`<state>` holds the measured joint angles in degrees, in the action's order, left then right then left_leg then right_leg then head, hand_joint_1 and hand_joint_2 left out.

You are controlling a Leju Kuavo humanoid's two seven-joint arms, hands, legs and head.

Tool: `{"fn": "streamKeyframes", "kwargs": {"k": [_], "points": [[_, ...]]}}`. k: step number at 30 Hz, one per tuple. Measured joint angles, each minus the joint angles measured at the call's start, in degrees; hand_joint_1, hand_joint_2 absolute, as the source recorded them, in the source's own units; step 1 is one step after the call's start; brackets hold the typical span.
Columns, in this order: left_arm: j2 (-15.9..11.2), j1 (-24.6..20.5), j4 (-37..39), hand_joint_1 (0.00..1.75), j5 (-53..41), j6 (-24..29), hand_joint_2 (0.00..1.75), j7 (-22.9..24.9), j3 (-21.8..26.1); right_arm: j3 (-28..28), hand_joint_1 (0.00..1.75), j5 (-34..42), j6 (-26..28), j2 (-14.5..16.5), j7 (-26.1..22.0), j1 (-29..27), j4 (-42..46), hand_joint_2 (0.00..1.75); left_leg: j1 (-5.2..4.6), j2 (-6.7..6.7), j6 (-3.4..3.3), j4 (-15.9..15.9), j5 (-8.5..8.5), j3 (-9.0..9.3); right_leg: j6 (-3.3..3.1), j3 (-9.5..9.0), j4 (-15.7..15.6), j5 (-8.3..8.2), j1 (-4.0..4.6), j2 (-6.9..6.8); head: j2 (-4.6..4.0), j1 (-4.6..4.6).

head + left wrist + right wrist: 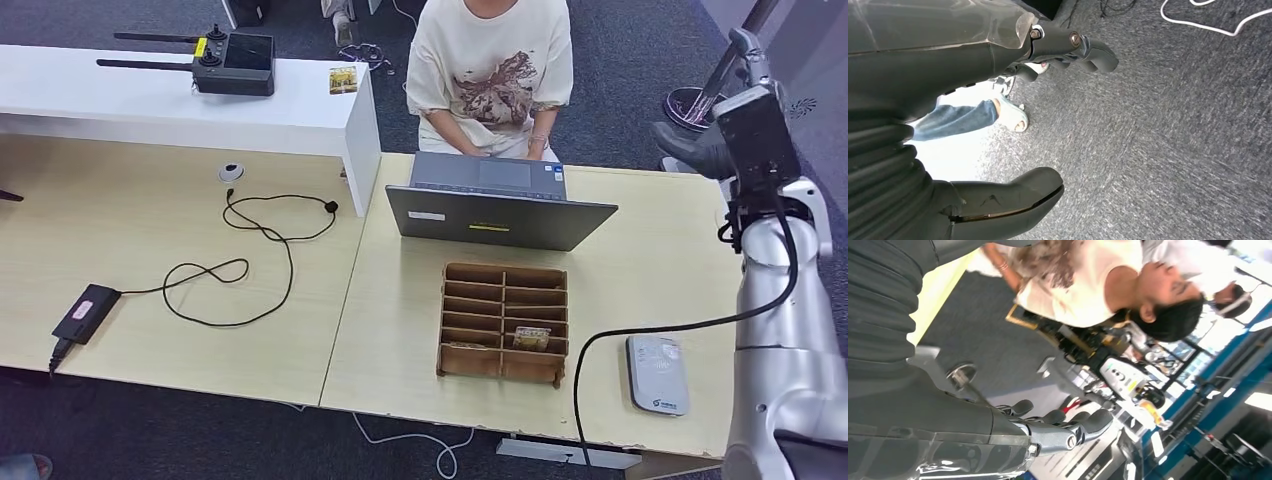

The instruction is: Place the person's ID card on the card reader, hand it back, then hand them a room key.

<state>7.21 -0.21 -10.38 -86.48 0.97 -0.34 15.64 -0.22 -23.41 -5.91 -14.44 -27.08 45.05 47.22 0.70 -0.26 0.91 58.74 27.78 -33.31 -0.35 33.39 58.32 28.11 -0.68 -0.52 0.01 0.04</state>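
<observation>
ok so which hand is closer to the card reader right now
Right. The right hand is raised past the table's far right edge, beyond the card reader. The left hand hangs over the carpet, with no table near it.

an office reception desk: pale desks (180, 290), a laptop (497, 205), grey carpet (620, 100), a person (492, 70) seated opposite.

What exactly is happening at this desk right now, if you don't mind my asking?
The robot's right hand is raised past the far right edge of the desk, fingers apart and holding nothing. The left hand hangs over the carpet, also holding nothing. A person sits behind an open laptop. The card reader lies bare beside the cardboard organizer, which holds a card.
</observation>
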Motion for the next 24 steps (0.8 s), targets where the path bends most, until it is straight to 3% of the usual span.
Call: {"fn": "streamKeyframes", "kwargs": {"k": [8, 18, 21, 24], "points": [[0.08, -0.02, 0.0, 0.0, 0.02, 0.71, 1.75, 1.39, 1.25, 0.14, 0.0, 0.93, 6.31, 1.23, -0.07, -22.77, 28.27, 1.75, 0.03, -0.04, 0.03, -0.08, 0.04, -0.04, 0.01, 0.0, 0.0, 0.08, 0.04, -0.07, -0.01, 0.01], [0.67, 0.03, 0.0, 0.0, -0.03, 1.04, 1.75, 3.59, 2.4, 0.21, 0.0, -4.82, 13.64, 6.51, -1.32, -45.38, 49.49, 1.75, 0.02, -0.02, 0.08, -0.09, 0.08, -0.03, 0.02, -0.01, -0.02, 0.11, 0.01, -0.06, -0.01, 0.01], [0.88, 0.02, 0.0, 0.0, -0.08, 1.08, 1.75, 4.16, 2.64, 0.35, 0.0, -9.97, 15.03, 7.95, 0.93, -49.28, 52.41, 1.75, 0.02, 0.01, 0.08, -0.09, 0.1, 0.0, 0.02, -0.01, -0.04, 0.11, 0.01, -0.03, -0.01, 0.01], [1.13, 0.05, 0.0, 0.0, -0.15, 0.97, 1.75, 5.12, 2.69, 1.54, 0.0, -23.19, 17.91, 10.05, 7.39, -53.74, 54.41, 1.75, 0.02, 0.0, 0.08, -0.09, 0.1, 0.0, 0.02, -0.02, -0.04, 0.12, 0.01, -0.04, 0.0, 0.02]]}}
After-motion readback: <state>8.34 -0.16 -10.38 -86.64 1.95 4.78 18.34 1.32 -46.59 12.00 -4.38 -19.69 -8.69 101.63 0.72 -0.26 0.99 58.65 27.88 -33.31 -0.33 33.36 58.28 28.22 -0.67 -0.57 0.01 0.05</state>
